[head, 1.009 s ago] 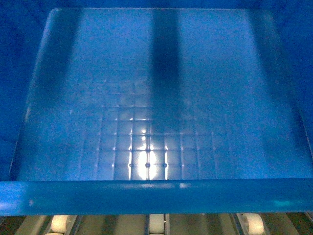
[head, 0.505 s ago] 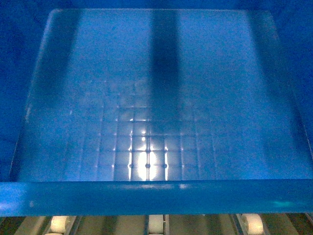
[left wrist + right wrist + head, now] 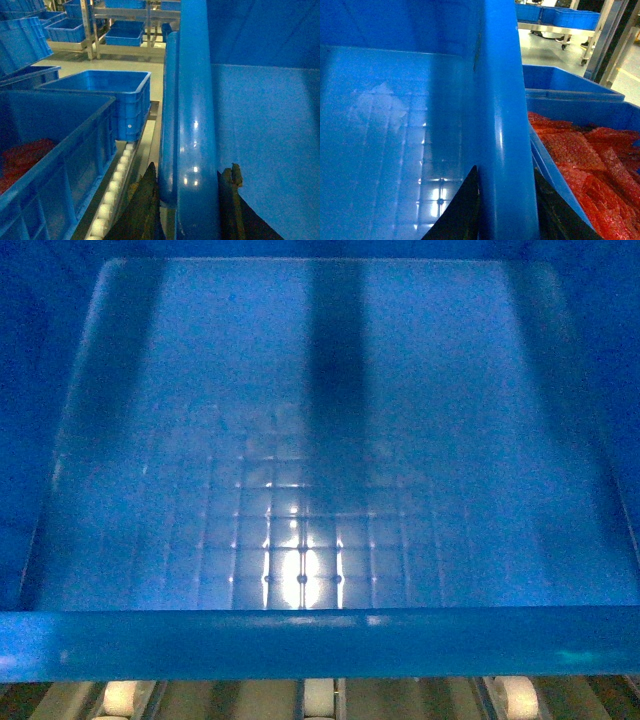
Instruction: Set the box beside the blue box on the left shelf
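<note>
Your left gripper (image 3: 187,200) and right gripper (image 3: 505,200) are clamping the box (image 3: 320,440) rims; it is barely shifting over the shelf (image 3: 320,698) rollers, so placement is nearly settled.

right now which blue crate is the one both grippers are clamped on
The empty box filling the head view: the left gripper and right gripper each straddle its rim. The neighbour crate holds red material.

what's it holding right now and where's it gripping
The blue box, gripped by both arms: the left gripper clamps its left rim, the right gripper its right rim.
</note>
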Tool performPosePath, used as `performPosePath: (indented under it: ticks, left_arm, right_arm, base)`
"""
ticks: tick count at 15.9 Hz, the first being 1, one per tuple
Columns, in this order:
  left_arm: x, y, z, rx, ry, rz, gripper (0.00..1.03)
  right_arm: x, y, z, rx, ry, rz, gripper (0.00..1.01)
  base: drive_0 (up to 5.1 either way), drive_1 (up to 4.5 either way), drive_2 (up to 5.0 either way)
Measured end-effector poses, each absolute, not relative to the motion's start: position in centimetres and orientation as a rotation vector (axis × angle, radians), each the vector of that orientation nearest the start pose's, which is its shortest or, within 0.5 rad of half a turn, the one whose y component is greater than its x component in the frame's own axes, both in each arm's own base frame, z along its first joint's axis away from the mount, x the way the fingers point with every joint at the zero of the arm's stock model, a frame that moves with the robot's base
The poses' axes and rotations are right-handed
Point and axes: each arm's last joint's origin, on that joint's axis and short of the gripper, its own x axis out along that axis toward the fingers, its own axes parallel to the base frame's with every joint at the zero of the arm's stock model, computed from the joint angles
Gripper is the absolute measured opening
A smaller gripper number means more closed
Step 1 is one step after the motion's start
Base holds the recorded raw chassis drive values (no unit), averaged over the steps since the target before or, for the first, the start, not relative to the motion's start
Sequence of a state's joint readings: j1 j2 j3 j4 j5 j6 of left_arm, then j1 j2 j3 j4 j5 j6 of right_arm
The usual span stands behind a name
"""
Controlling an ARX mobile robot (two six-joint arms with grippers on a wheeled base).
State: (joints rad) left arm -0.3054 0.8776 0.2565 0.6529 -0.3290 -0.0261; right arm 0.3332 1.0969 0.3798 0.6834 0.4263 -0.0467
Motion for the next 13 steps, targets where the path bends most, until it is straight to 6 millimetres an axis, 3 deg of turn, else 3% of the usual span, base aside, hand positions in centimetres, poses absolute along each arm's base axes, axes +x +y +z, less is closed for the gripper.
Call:
performPosePath:
  ticks: [13]
  left_arm:
    - [17.64, -4.52, 21.59, -0.018, 0.010, 0.055, 0.18]
  right_arm:
    - [20.96, 5.99, 21.93, -0.064, 0.035, -0.091, 0.22]
  base:
    - [0.0, 0.00, 0.0]
